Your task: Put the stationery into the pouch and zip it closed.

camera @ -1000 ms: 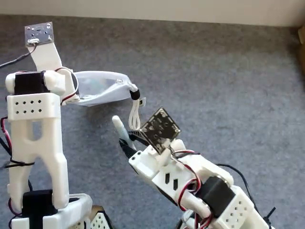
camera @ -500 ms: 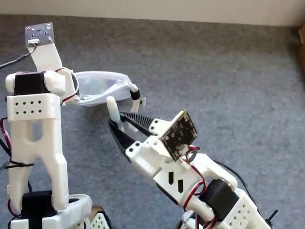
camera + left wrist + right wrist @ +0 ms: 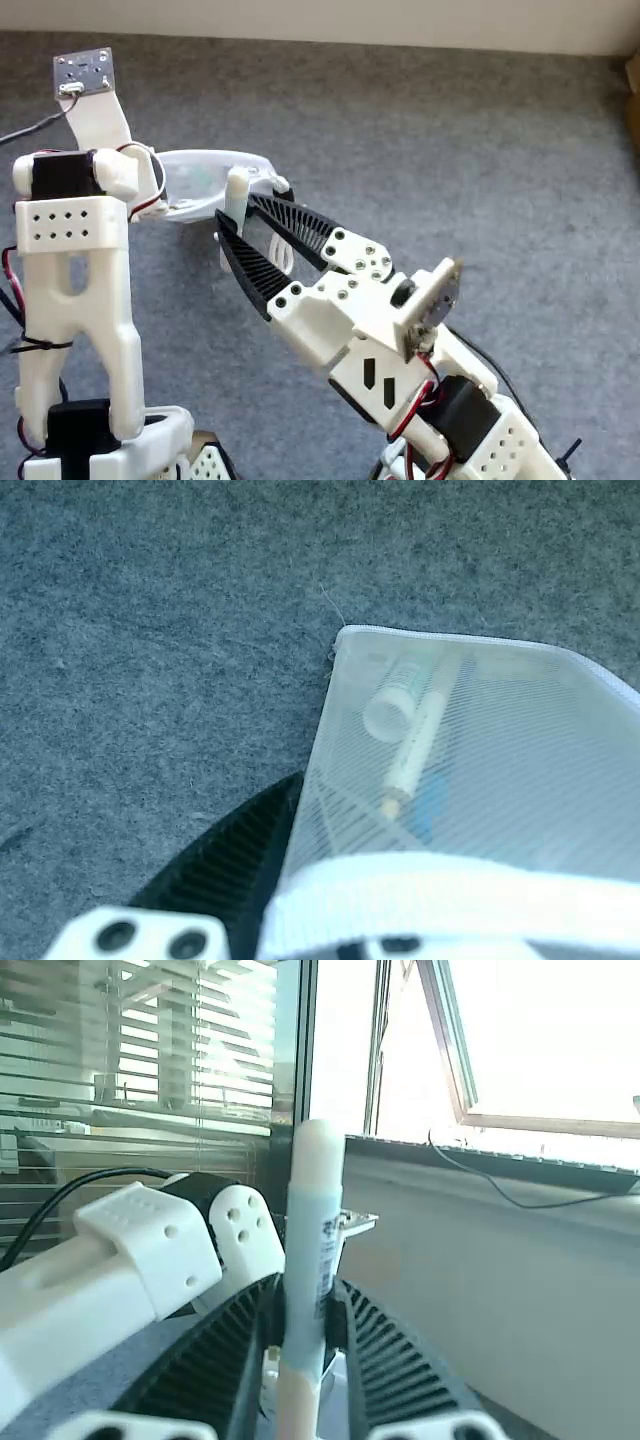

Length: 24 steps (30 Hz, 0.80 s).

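At the far left of the grey surface (image 3: 480, 150), the pouch (image 3: 205, 180) hangs from the left arm (image 3: 70, 250). The left fingers (image 3: 225, 870) look closed on its zip edge, one black finger showing under the mesh. Through the mesh I can see a pencil (image 3: 415, 745) and a small tube (image 3: 388, 710) already inside.

The right fingers (image 3: 300, 225) are clamped on a white pen (image 3: 237, 188), which stands straight up between them in the right wrist view (image 3: 312, 1250). From above, the pen's upper end overlaps the pouch's right-hand end, by the zip pull (image 3: 282, 188). I cannot tell whether it touches the pouch or whether the mouth is open there.

The pouch lies just beyond the pen, toward the left arm. Its length runs side to side, while the pen stands upright, so the two are crossed. To my eye the pen can be lowered into the pouch upright, as it is. The right arm is the one placed to do that.

A second ago the pen was lower and well short of the pouch, with the white strap loop hanging free between them. The right arm has since risen and rolled its wrist, carrying the pen up to the pouch. The left arm and pouch have not shifted.
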Available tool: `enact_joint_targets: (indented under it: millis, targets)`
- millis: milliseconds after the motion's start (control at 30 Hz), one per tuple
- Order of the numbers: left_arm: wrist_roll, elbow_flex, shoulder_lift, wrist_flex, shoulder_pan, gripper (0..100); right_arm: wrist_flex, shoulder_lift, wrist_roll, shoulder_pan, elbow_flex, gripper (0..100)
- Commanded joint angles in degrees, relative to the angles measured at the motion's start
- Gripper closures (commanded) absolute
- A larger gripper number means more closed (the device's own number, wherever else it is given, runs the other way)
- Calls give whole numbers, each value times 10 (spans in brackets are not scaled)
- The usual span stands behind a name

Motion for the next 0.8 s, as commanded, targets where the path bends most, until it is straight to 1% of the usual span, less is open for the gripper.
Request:
enact_joint_targets:
  millis: [0, 233, 367, 600, 767]
  targets:
    - [-1, 15, 6, -8, 6, 994, -51, -12, 44, -4, -7, 993]
    - [-1, 15, 6, -9, -9, 994, -126, -10, 52, -4, -7, 993]
    - [-1, 15, 6, -9, -9, 994, -172, 33, 53, -3, -7, 993]
    - [-1, 15, 6, -9, -9, 994, -302, 167, 53, 61, -8, 993]
    - [-1, 14, 6, -9, -10, 994, -313, 221, 51, 75, -7, 993]
